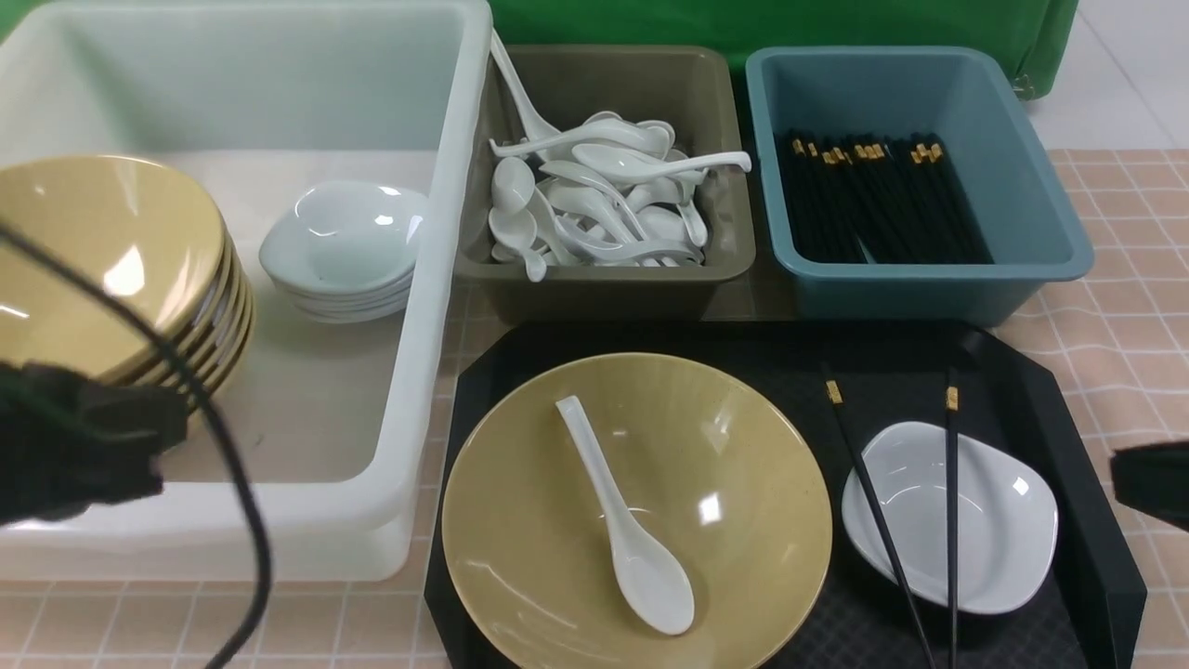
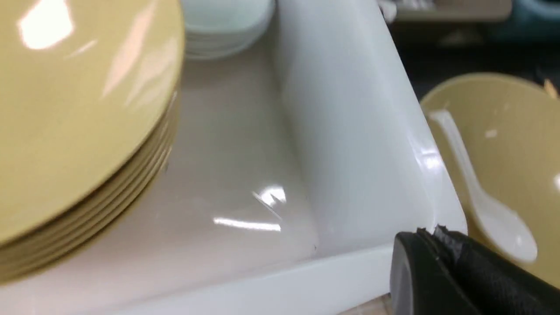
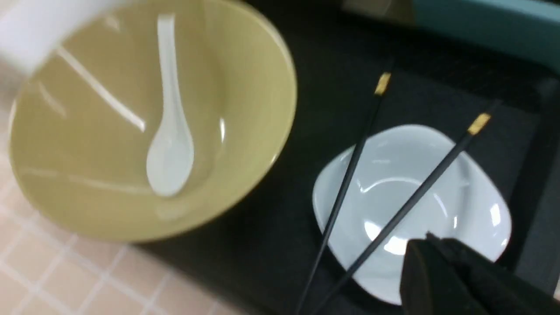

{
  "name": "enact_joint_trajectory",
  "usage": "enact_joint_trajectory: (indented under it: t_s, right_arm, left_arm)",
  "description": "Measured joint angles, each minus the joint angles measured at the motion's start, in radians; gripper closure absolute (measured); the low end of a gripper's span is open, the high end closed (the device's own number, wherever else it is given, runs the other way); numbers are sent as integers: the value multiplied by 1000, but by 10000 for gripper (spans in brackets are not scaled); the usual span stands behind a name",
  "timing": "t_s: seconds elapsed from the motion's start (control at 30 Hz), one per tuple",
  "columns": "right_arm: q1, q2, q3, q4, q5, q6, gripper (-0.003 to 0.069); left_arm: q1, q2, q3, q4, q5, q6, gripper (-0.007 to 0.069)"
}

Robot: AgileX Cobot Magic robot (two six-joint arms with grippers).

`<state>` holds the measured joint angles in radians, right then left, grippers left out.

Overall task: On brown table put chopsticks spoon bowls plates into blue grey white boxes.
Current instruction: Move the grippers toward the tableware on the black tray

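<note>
Two slim black chopsticks (image 1: 952,502) — gold-banded — cross a glossy white dish (image 1: 1008,520).

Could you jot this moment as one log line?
spoon: in tan bowl | chopsticks: across white dish | both end effectors: shut

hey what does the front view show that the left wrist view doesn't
Only the front view: the chopsticks lying in the blue box, and the white dish on the black tray.

Only the left wrist view: a close look at the left gripper's shut fingertips.

Both: the tan bowl stack, the white box and the spoon in a tan bowl.
</note>
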<state>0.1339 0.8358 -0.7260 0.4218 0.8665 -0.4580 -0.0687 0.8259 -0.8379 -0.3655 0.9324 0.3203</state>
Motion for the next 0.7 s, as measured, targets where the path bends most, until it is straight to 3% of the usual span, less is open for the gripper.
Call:
enact_joint_trajectory:
  t_s: [0.13, 0.23, 0.27, 0.37, 0.5, 0.57, 0.7]
  right_arm:
    - [20, 211, -107, -21, 97, -29, 620]
    - [63, 284, -131, -58, 110, -11, 620]
    - [136, 348, -150, -142, 112, 64, 620]
    - [235, 420, -167, -297, 99, 233, 615]
    - [283, 510, -185, -407, 73, 408, 593]
    - [284, 557, -195, -428, 53, 470, 547]
    - [282, 620, -199, -422, 2, 533, 388]
  left_arm:
    - [-197, 146, -113, 109, 24, 5, 622]
    - [-289, 214, -152, 165, 25, 5, 622]
    - [-370, 285, -196, 211, 23, 2, 622]
    - [-469, 398, -261, 253, 19, -1, 622]
    - [-535, 513, -343, 261, 22, -2, 622]
    - [-557, 566, -367, 261, 35, -2, 622]
    - [-570, 604, -370, 252, 64, -2, 622]
